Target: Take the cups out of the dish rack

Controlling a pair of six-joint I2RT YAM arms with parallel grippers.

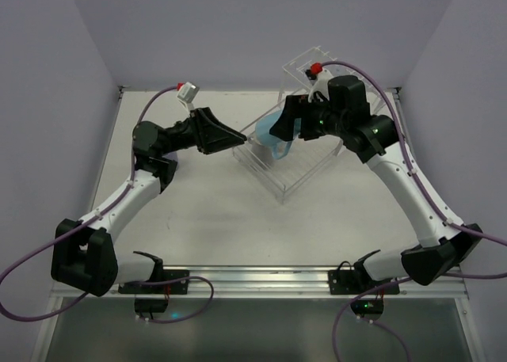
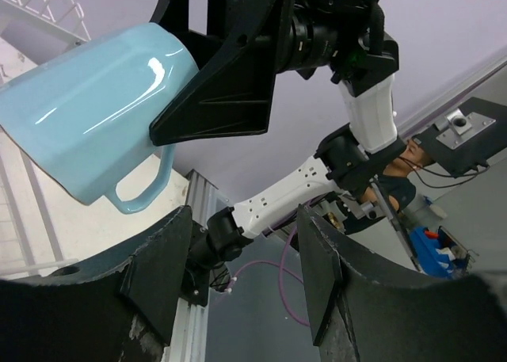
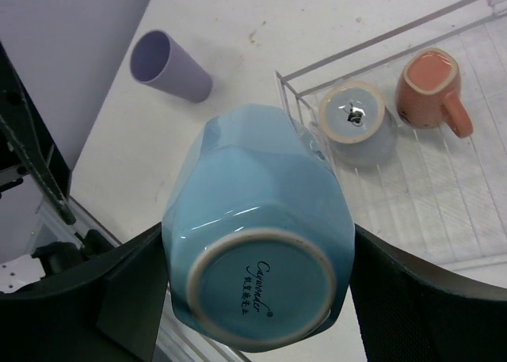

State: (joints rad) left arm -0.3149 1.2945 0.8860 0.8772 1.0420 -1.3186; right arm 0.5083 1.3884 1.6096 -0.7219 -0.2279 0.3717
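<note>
While the mug hangs in the air: the right gripper (image 3: 261, 291) has its jaws closed on the light blue mug (image 3: 257, 219), clasping its body from both sides, with the base turned toward the wrist camera.
Mug position: above the left end of the dish rack (image 1: 305, 172), lifted off the bars as far as the overhead view shows.
Left gripper (image 2: 242, 239): jaws open and empty, just beside the mug at the rack's left edge.
Handle (image 2: 141, 189): points down, toward the left arm's jaws.
Step in hand: probably carrying the mug off the rack. Whether it is meant to pass to the left arm cannot be told.
Doing it well: hold firmly on the glossy glaze, rise above the rack wall before moving sideways, wait until the mug is fully supported, whether by the left jaws or by bare counter, and only then open.
In the rack: grey-blue mug (image 3: 360, 123) and salmon-pink mug (image 3: 432, 91), side by side, both seemingly mouth-down.
Already out: lavender cup (image 3: 170, 65), standing upright on the counter near the rack's corner.
In the way: the lavender cup takes up part of the landing area. The rack's thin clear wall is hard to see and could catch the handle.
</note>
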